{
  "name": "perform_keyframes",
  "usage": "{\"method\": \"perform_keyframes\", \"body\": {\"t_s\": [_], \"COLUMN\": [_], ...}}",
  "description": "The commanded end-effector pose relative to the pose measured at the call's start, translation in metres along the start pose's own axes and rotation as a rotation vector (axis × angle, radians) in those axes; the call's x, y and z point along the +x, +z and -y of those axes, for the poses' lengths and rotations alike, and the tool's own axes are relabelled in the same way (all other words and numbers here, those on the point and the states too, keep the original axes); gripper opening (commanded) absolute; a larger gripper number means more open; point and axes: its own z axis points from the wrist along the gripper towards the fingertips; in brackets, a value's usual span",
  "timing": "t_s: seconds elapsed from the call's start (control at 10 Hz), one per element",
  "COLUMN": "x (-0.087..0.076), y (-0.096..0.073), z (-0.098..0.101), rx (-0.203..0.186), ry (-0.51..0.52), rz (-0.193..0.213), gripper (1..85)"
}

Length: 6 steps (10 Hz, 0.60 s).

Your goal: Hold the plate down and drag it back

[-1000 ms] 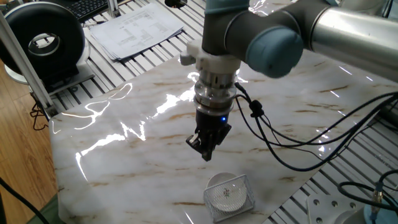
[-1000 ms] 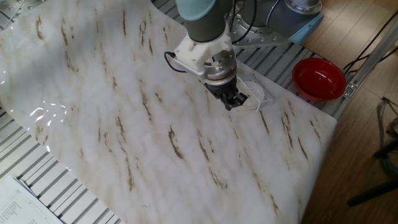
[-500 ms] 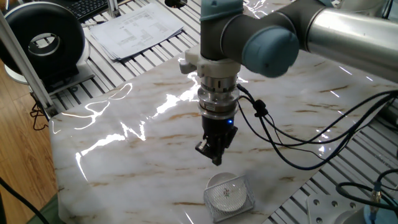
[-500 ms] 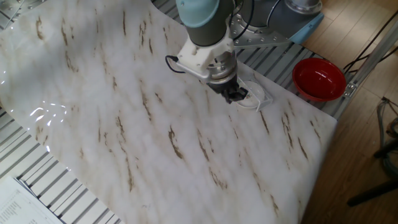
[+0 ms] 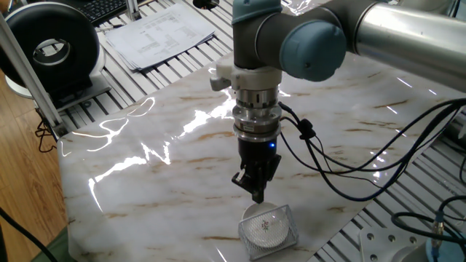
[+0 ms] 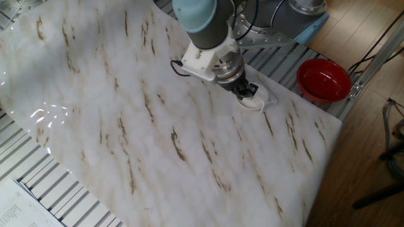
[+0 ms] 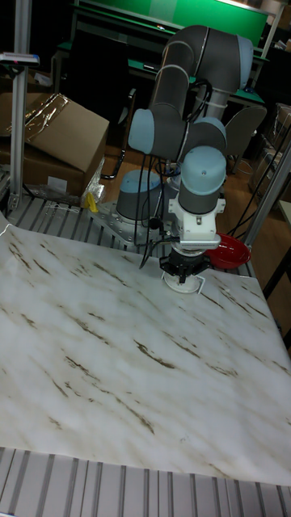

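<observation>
The plate (image 5: pixel 266 228) is a small round white saucer with a shiny squarish outline around it. It lies near the marble table's (image 5: pixel 145 182) edge. My gripper (image 5: pixel 256 192) points down at a slant with its fingers pressed together, the tip just over the plate's far rim. In the other fixed view the gripper (image 6: pixel 245 92) covers part of the plate (image 6: pixel 261 103). In the tall fixed view the gripper (image 7: pixel 183 273) hangs over the plate (image 7: pixel 185 287). Whether the tip touches the plate does not show.
A red bowl (image 6: pixel 324 79) sits off the table beyond the plate, also seen as the red bowl (image 7: pixel 232 251). Black cables (image 5: pixel 342 169) trail from the wrist. Papers (image 5: pixel 156 33) and a black round device (image 5: pixel 51 47) lie at the far side. A cardboard box (image 7: pixel 52 129) stands behind.
The gripper has travelled across the marble toward the plate, from beside it to over its rim. The plate has not moved.
</observation>
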Motion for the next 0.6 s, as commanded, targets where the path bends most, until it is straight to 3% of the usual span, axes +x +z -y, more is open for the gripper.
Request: {"method": "perform_keyframes", "body": {"t_s": [0.0, 0.5], "x": [-0.001, 0.012], "y": [0.012, 0.025], "z": [-0.007, -0.007], "rx": [-0.025, -0.038], "ry": [-0.001, -0.029], "rz": [0.006, -0.024], "gripper": [1.3, 1.3]}}
